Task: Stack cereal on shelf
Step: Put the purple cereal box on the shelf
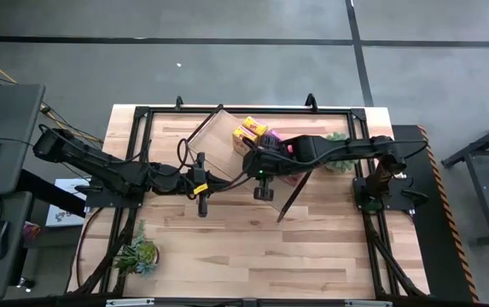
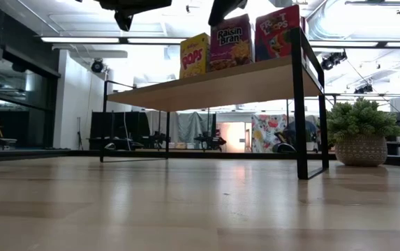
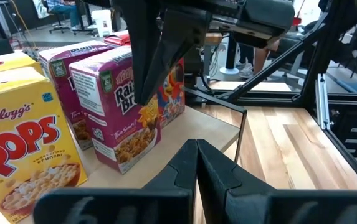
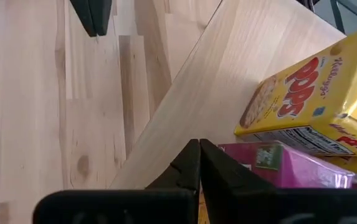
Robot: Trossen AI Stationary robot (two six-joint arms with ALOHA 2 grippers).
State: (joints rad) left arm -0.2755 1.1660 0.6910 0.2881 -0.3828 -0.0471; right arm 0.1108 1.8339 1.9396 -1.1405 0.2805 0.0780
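The shelf [image 1: 218,141] stands slantwise at the table's far middle on its black legs [image 2: 301,104]. On its board [image 2: 220,87] several cereal boxes stand upright: a yellow one [image 2: 195,54], a magenta one [image 2: 230,43] and a red one [image 2: 276,31] in front, with more behind them [image 3: 60,53]. My right gripper [image 1: 264,189] is shut and empty, pointing down over the board's bare part [image 4: 228,68], close beside the magenta box [image 4: 284,168]. It also shows in the left wrist view [image 3: 159,56]. My left gripper [image 1: 201,205] is shut and empty, above the table left of the shelf.
A potted plant [image 1: 137,254] stands at the table's near left. Another plant [image 2: 357,136] stands at the far right, beside the shelf's right legs. Black rails [image 1: 142,153] frame the tabletop. Bare wood [image 1: 253,256] lies near of the shelf.
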